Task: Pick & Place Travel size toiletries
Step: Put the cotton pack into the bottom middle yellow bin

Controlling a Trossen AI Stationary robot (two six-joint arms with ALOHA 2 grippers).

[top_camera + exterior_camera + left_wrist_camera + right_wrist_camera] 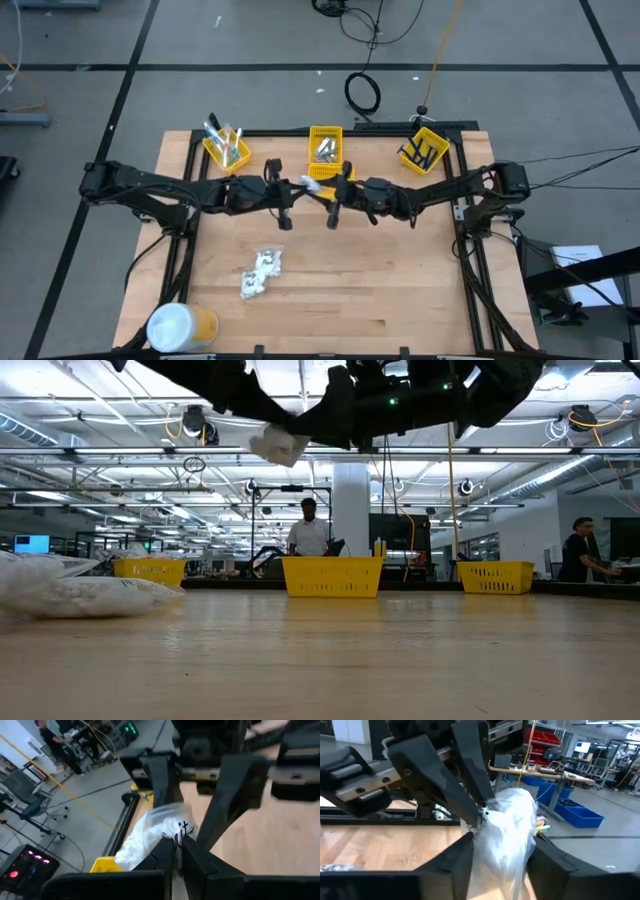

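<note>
A white crinkly packet [312, 186] hangs in the air between my two grippers, in front of the middle yellow bin [325, 150]. My left gripper [177, 842] is shut on it from the table's left. My right gripper [502, 840] comes from the right, one finger on each side of the packet. More white packets [262, 272] lie in a heap on the table. The left bin [226, 147] holds toothbrushes, the middle bin silvery tubes, the right bin [424, 150] dark blue razors. My left gripper pinches a crumpled edge of the packet [172, 834] between its two fingertips, coming about level from the table's left. The packet is lifted clear of the table. My right gripper has the packet's bulging body [506, 827] between its two fingers [455, 862], level from the table's right. The wrap fills the gap between the fingers.
A large white-and-yellow cylinder [180, 326] stands at the near left corner. The three bins line the far edge. Bare wood lies between the heap and the right edge. Two people [308, 530] are in the room beyond the table.
</note>
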